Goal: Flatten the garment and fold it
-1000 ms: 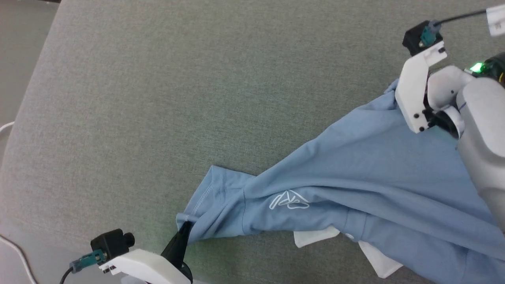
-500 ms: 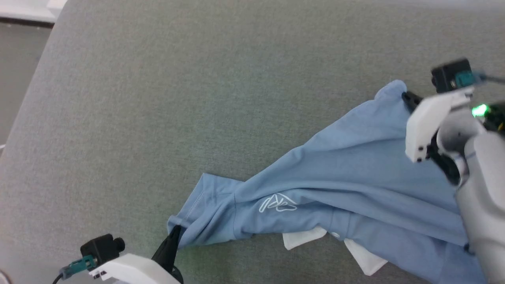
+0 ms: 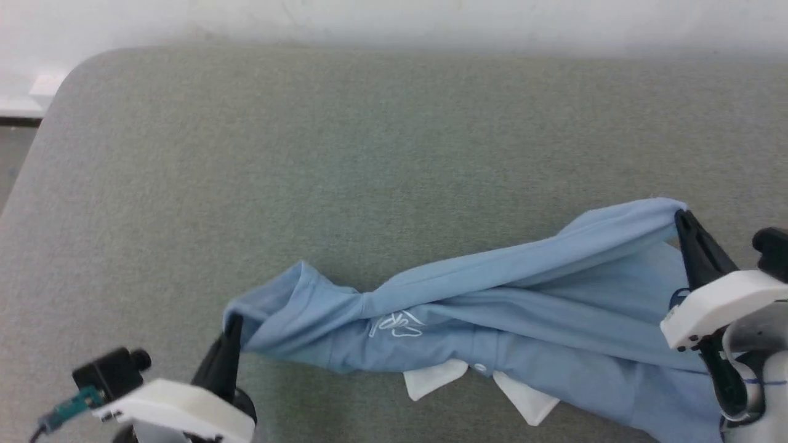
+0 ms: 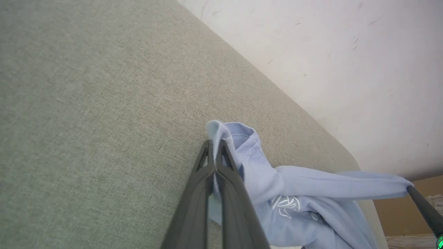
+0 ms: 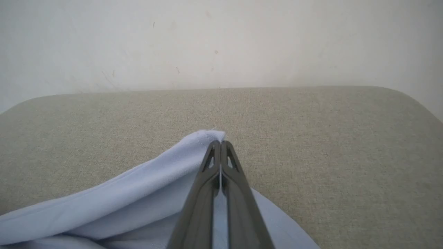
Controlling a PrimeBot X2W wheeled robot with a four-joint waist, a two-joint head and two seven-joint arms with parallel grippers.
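A grey-green woven upholstered surface (image 5: 311, 138) with rounded corners lay beneath the fingers (image 5: 204, 186) of the right gripper (image 5: 220, 142). Ahead of their tips rose a scuffed white wall (image 5: 221, 41) along its far edge, softly and evenly lit.

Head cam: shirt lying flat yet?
No, the garment is bunched into a twisted band strung between the left gripper and the right gripper.

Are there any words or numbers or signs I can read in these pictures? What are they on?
On the light blue polo shirt: a white outline logo, a looping mark, too crumpled and blurred to read as letters.
No other words, numbers or labels can be read.
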